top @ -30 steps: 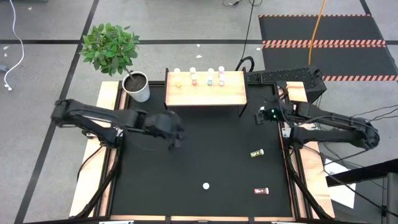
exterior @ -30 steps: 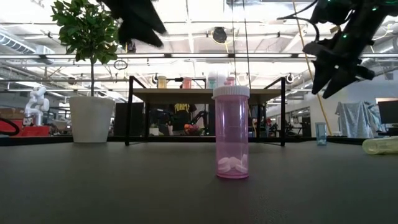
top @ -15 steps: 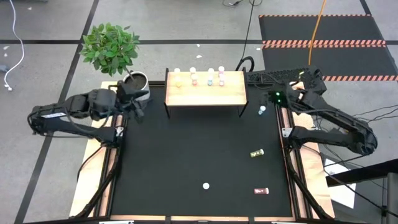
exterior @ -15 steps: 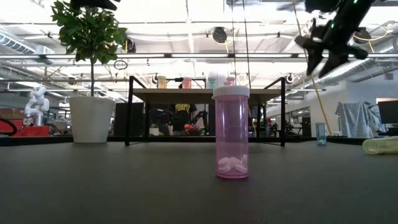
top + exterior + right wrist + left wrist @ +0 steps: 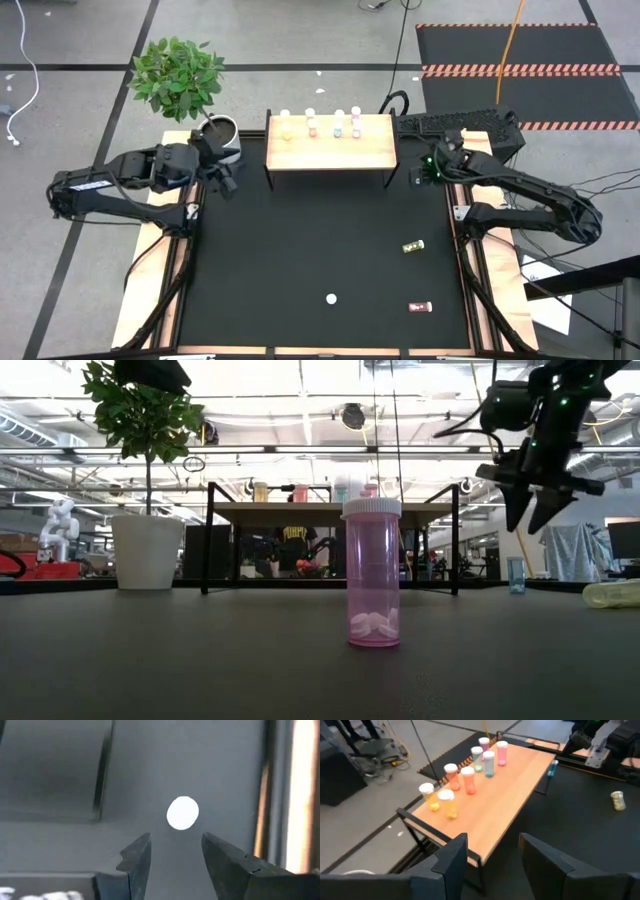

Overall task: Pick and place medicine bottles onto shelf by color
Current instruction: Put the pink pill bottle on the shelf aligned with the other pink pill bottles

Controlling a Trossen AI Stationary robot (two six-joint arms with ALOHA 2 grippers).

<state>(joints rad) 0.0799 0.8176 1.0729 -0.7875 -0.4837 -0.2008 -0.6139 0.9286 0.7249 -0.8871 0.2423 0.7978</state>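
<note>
Your right gripper hangs over the far right corner of the tabletop, just off the shelf's right end, and its fingers stand parted with nothing between them. Straight ahead of those fingers, centred on the gap, is the white cap of a small teal bottle standing on the tabletop; you look down its long axis, so it is upright and the fingers would have to come down around it from above, one on each side. That centring is what the next move depends on, and it looks good across the gap, though the cap sits a little beyond the fingertips. Your left gripper waits near the plant pot at the shelf's left end, fingers released and empty, aimed along the shelf at the row of bottles already standing there. It is well apart from the teal bottle, so the right arm is the nearer one. A pink bottle stands upright mid-tabletop, and a yellow bottle and a magenta bottle lie on their sides toward the right
</note>
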